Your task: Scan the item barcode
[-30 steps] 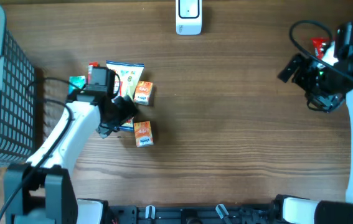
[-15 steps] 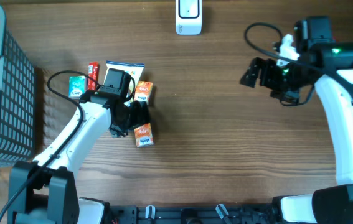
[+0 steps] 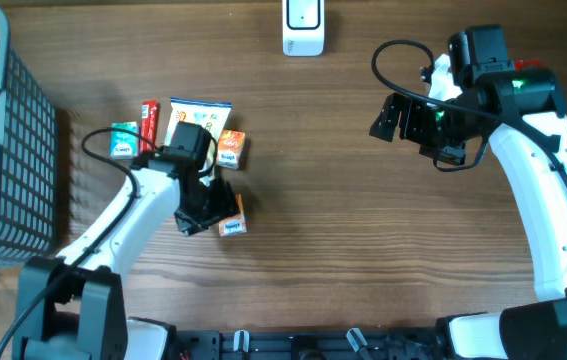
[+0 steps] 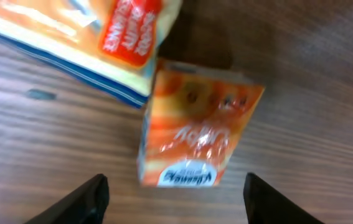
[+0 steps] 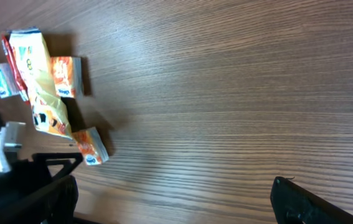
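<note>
no text can be read with certainty. in the left wrist view, pale lettering is seen on the orange carton [image 4: 198, 134], but it is turned upside down and too blurred to be made out. a red label [image 4: 129, 28] with white letters is carried on the yellow bag [image 4: 70, 37]; it is equally blurred. in the overhead view, the print on both is too small to be read.

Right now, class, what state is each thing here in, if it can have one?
carton: lying flat, not gripped.
left tool: open, not yet around the carton.
right tool: open, empty.
bag: lying flat.
scanner: on the table, unheld.
</note>
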`<state>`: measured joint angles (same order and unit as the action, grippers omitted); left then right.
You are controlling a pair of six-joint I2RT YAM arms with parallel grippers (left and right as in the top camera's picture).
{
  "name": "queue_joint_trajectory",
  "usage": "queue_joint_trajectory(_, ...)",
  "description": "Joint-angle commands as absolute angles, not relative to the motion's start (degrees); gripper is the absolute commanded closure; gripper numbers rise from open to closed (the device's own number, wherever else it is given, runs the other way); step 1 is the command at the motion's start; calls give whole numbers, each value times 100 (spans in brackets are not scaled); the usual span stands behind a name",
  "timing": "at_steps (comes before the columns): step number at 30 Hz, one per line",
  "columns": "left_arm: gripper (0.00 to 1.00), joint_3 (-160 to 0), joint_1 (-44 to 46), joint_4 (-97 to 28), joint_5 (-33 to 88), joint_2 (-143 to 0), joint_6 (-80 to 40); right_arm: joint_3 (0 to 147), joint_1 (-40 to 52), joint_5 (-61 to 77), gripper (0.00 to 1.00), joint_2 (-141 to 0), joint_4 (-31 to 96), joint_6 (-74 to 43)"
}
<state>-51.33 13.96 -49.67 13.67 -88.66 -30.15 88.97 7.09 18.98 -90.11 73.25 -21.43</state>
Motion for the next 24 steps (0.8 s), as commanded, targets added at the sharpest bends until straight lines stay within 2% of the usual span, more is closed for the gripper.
queue_joint_trajectory(1,36,-4799,1452,-4552,1450,-8895,-3395,8838,718,1776,0,-9098,7336,-2241)
queue_joint_trajectory(9,41,-4672,1494,-4058,1892,-8897,-3411,8838,718,1778,0,-9098,7332,-2211)
queue_joint_trajectory(16,46,-4672,2032,-3538,2034,-9083,-3739,8838,718,1778,0,-9098,7328,-2261)
queue_joint_trajectory(24,45,-4672,2722,-2602,2508,-9548,-4139,8838,718,1778,0,-9098,7303,-2248)
